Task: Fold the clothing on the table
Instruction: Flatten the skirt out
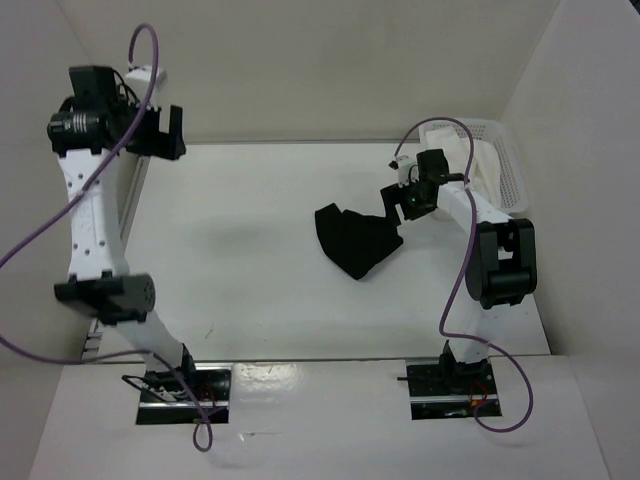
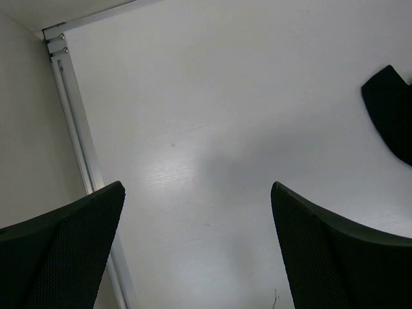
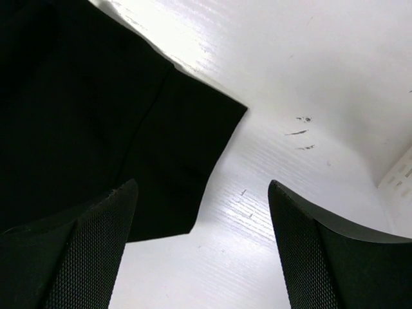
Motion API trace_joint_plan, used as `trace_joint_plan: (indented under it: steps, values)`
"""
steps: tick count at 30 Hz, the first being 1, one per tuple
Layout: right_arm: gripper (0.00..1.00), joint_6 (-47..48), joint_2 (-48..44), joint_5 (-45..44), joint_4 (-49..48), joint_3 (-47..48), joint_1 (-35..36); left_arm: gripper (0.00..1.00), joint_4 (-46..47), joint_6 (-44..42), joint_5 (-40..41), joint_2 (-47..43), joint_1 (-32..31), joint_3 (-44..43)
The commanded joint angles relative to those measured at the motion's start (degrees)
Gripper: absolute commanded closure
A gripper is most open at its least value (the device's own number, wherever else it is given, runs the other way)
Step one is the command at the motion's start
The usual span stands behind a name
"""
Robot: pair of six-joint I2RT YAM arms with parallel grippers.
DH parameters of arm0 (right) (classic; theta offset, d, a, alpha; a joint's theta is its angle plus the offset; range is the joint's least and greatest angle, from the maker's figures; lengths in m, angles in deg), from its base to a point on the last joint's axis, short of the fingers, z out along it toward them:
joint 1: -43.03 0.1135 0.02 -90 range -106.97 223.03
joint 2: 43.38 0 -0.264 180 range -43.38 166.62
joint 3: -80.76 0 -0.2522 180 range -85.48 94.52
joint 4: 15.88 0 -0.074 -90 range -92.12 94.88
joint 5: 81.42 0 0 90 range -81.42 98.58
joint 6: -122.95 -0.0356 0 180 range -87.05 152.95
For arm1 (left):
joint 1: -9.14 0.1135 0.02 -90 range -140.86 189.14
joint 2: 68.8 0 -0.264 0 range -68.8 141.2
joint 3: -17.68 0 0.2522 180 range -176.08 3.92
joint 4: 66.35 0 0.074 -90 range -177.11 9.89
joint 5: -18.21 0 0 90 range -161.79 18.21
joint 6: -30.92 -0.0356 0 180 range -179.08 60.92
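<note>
Right of the table's (image 1: pixel 240 270) middle, closer to the right arm's base than the left's: the clothing (image 1: pixel 355 240), a bunched black heap, its longer run roughly left-to-right.

At the clothing's far-right edge: right gripper (image 3: pixel 201 187), jaws apart, nothing clamped. A flat sleeve-like flap lies under one finger, bare table under the other.

Far left of the clothing, well apart and raised: left gripper (image 2: pixel 197 185), jaws wide, holding nothing.

Beyond the clothing, far right: white basket (image 1: pixel 515 175).

Judgement: right arm is much the nearer; most of the cloth lies to its left.
</note>
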Motion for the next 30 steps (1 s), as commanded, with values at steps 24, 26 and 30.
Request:
trace_joint_plan:
  steps: [24,26,30]
  values:
    - [0.21,-3.9,2.7,-6.0,-12.1,-4.7,1.7,0.00,34.1,6.4,7.2,-38.4,0.2,76.2]
    - [0.21,-2.9,1.3,-8.4,-10.4,-4.2,2.4,0.00,36.6,7.7,4.3,-39.5,0.2,77.9]
    - [0.21,-2.9,-0.1,-9.0,-8.3,-3.7,2.9,0.00,34.4,8.5,2.5,-41.0,-1.7,75.5]
